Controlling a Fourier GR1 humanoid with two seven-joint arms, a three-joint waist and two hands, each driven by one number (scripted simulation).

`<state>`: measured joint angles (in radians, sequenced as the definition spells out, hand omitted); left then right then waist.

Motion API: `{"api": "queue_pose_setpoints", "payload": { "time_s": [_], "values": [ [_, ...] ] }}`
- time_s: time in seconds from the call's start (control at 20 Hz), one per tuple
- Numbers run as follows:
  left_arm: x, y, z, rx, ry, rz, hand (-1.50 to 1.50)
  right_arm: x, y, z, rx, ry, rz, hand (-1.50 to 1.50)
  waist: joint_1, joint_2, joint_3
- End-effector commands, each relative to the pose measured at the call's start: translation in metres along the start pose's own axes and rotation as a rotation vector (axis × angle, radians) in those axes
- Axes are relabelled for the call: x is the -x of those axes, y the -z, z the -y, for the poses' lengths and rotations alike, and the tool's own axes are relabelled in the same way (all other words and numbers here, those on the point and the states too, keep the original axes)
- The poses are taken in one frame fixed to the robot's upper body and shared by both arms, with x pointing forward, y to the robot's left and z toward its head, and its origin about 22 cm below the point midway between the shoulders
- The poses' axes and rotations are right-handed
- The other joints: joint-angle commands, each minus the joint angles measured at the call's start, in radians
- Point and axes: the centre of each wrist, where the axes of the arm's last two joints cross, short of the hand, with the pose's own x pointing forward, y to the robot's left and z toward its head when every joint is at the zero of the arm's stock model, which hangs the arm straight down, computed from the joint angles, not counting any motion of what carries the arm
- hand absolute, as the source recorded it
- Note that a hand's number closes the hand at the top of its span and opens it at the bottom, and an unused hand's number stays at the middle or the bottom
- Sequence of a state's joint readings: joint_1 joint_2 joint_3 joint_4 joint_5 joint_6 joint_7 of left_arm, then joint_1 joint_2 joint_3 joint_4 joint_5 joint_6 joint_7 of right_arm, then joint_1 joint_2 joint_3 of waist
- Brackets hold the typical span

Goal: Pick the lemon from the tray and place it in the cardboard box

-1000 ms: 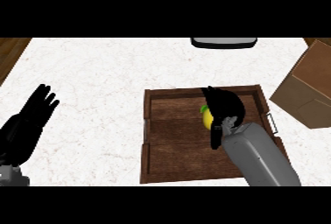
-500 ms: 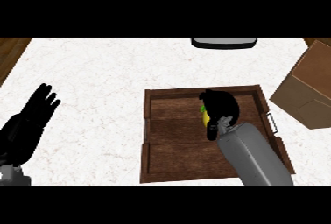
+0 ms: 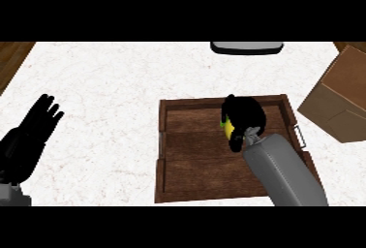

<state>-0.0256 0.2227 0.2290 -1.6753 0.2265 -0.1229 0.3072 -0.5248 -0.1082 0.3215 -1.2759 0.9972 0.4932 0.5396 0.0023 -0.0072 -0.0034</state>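
A dark wooden tray [image 3: 186, 164] lies on the white counter, right of centre. My right hand [image 3: 245, 116] is over the tray's far right part, curled over the yellow lemon [image 3: 227, 130]. Only a thin yellow-green strip of the lemon shows at the hand's left edge. The cardboard box [image 3: 342, 99] stands at the right edge, just beyond the tray's right handle. My left hand [image 3: 32, 133] rests open at the left edge, fingers pointing up, away from the tray.
A grey and dark object [image 3: 245, 47] sits at the counter's far edge, above the tray. Wooden flooring shows past the counter's top left corner [image 3: 13, 55]. White counter spreads between my left hand and the tray.
My right hand has closed down further over the lemon, so less yellow shows now. The left hand and tray have stayed where they were.
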Motion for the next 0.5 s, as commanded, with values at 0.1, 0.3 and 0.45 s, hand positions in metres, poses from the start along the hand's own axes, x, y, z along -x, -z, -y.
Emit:
{"api": "queue_pose_setpoints", "payload": {
  "time_s": [0.1, 0.3, 0.45],
  "values": [
    [0.003, 0.001, 0.024, -0.02, 0.01, 0.017, 0.0, 0.038, -0.016, -0.015, -0.024, 0.019, 0.116, 1.5, -0.006, 0.006, 0.004],
    [0.005, 0.003, 0.004, -0.015, -0.002, -0.004, 0.0, 0.068, -0.04, -0.042, -0.042, 0.027, 0.212, 1.5, -0.011, 0.005, 0.003],
    [0.024, 0.0, 0.014, -0.008, -0.002, -0.01, 0.0, 0.069, -0.048, -0.037, 0.001, 0.023, 0.201, 1.5, -0.005, 0.006, 0.003]
  ]
}}
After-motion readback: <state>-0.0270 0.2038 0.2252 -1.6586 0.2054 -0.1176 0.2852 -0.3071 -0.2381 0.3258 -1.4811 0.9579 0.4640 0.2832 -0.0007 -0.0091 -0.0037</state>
